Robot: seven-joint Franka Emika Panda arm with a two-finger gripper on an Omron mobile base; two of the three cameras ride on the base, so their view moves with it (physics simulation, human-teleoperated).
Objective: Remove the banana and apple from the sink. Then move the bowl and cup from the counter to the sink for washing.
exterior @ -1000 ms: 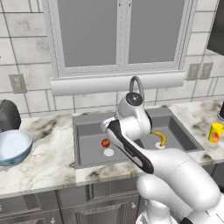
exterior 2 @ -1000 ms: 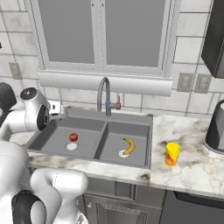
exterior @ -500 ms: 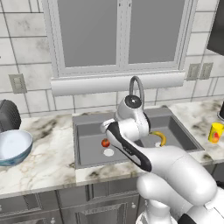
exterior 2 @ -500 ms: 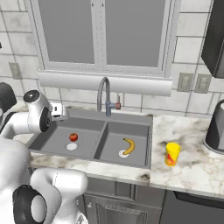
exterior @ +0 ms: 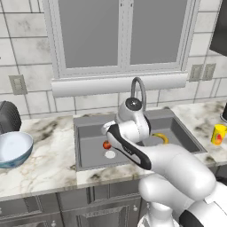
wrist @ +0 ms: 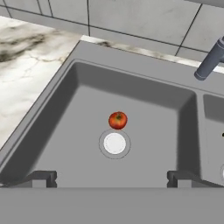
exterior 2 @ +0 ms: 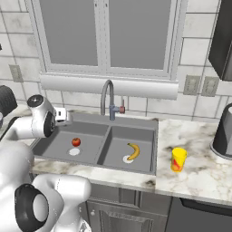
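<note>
My gripper (wrist: 111,179) is open wide and hangs over the left basin of the dark grey sink (wrist: 144,94). The tiny red apple (wrist: 117,120) lies on the basin floor just beyond the white drain (wrist: 114,143), ahead of the fingertips (wrist: 41,178) and apart from them. From the right base view the apple (exterior 2: 76,142) lies in the left basin and the yellow banana (exterior 2: 133,151) in the right one. The yellow cup (exterior 2: 178,159) stands on the marble counter (exterior 2: 199,176) right of the sink. The pale blue bowl (exterior: 15,148) rests on the counter far left.
The curved grey faucet (exterior 2: 108,97) rises behind the divider between the basins. A dark round appliance (exterior: 8,117) stands behind the bowl, and a dark pot-like vessel (exterior 2: 224,133) sits at the counter's far right. A window and tiled wall lie behind the sink.
The arm has sunk a little toward the left basin. The gripper stays open, and apple, banana, cup and bowl have not moved.
</note>
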